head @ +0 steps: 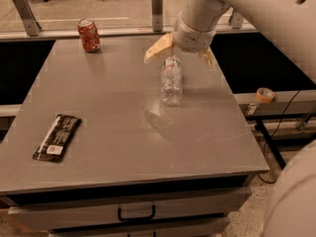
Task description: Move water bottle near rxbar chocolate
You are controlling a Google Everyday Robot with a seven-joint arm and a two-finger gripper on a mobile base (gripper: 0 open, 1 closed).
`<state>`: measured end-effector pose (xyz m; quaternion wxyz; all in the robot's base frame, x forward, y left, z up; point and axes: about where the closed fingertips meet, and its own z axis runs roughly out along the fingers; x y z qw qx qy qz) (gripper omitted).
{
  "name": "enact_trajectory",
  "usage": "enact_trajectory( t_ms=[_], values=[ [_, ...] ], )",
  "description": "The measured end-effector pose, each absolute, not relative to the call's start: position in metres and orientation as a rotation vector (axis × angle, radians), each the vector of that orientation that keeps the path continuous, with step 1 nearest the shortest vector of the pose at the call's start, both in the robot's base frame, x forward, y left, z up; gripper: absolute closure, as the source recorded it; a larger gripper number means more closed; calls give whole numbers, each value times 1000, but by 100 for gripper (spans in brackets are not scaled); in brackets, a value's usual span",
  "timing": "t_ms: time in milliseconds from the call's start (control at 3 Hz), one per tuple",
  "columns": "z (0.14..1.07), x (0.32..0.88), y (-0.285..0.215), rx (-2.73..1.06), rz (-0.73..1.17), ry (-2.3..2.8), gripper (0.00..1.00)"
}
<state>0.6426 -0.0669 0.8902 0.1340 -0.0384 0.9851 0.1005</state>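
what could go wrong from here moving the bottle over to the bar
The open gripper hangs over the water bottle, seemingly off-centre, so closing could tip the upright bottle. The rxbar chocolate lies by the front-left edge of the table, so a careless set-down might push it off.

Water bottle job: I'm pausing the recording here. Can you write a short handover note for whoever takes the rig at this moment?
Tool: open, above the right rear part of the table, with its fingers spread either side of the top of the water bottle and not closed on it.
Water bottle: upright, right of the table's centre.
Rxbar chocolate: flat near the front left edge in the camera view, far from the bottle.
Red can: back left, not part of the job.
Done: approach only.
Left: grasp the bottle, carry it across, set it down beside the bar.
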Motion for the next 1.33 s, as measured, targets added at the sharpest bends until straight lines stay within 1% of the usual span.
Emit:
enact_trajectory(
  t_ms=[667, 1000, 1333],
  values=[
    [866, 634, -40, -115, 276, 2893, 0],
    [854, 632, -31, -111, 275, 2900, 19],
    [854, 634, -26, -120, 286, 2887, 42]
  ],
)
